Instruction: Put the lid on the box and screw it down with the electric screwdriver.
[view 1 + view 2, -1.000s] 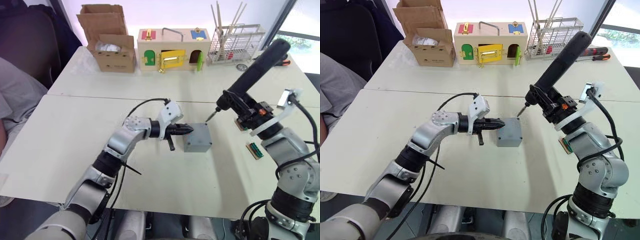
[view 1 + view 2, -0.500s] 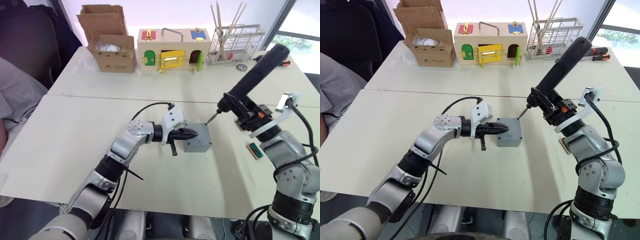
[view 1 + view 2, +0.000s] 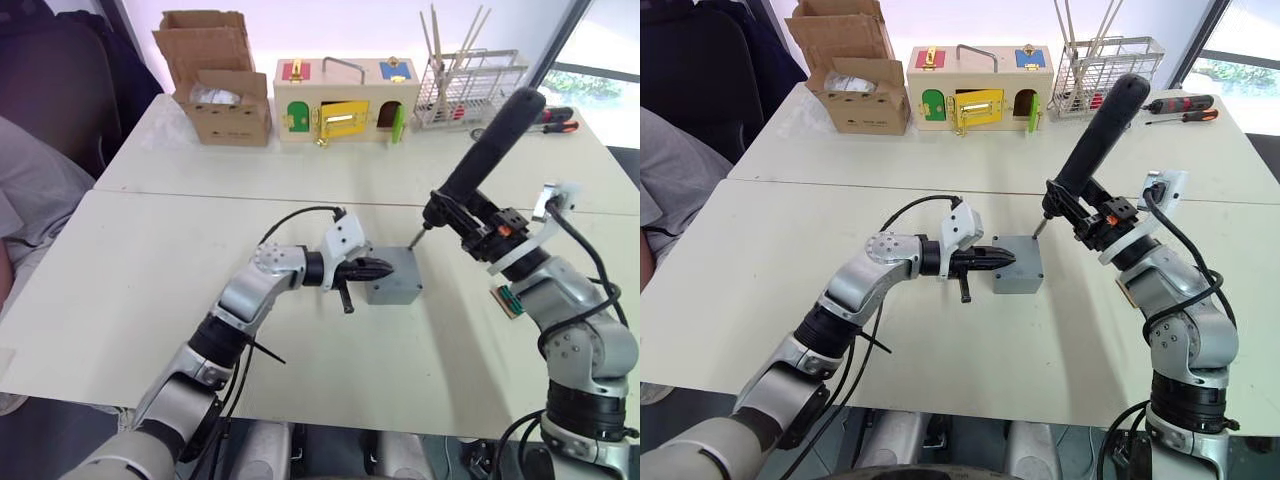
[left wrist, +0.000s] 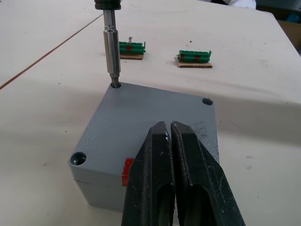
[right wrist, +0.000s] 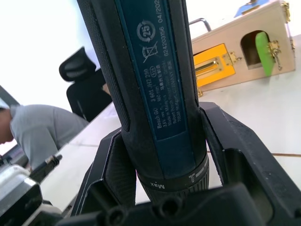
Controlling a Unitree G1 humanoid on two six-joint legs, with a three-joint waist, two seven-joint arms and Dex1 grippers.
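While the left arm stretches low across the desk (image 3: pixel 120 260), its forearm level, the left pincer (image 4: pixel 170 134) is clenched with nothing between its fingers, its tips resting on the lid (image 4: pixel 155 115) near its middle. That lid sits on the box (image 3: pixel 394 277) at mid-desk. With its elbow bent and wrist raised, the right arm has the right pincer (image 5: pixel 162 155) gripping the electric screwdriver (image 3: pixel 484 155), tilted, its bit (image 4: pixel 112 52) set in a far corner screw hole.
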